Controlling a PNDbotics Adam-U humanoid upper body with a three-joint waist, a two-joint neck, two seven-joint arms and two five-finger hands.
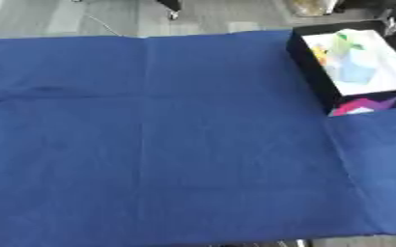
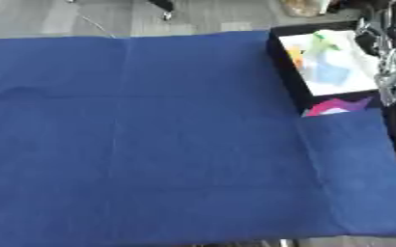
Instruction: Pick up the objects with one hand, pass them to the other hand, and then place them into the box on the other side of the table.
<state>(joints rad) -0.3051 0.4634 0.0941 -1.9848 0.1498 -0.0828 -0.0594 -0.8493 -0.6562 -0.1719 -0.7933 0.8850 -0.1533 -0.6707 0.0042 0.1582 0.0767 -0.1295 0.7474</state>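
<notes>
A black box [image 1: 308,62] with a white inside stands at the table's far right. Blurred coloured things lie in it: a green one [image 1: 343,39], a yellow-orange one [image 1: 320,53] and a pale blue one [image 1: 357,71]. The box's front face carries a pink and purple pattern [image 2: 336,106]. My right hand [image 2: 386,58] shows as black and silver parts at the right edge, over the box's right side. Whether it holds anything is not visible. No loose object lies on the blue cloth [image 1: 167,135]. My left hand shows in no view.
The blue cloth covers the whole table, with creases across it. Grey floor [image 1: 83,17] lies beyond the far edge, with a dark stand foot [image 1: 171,6] and a yellowish bag [image 1: 309,6] there. The table's front edge runs along the bottom of the picture.
</notes>
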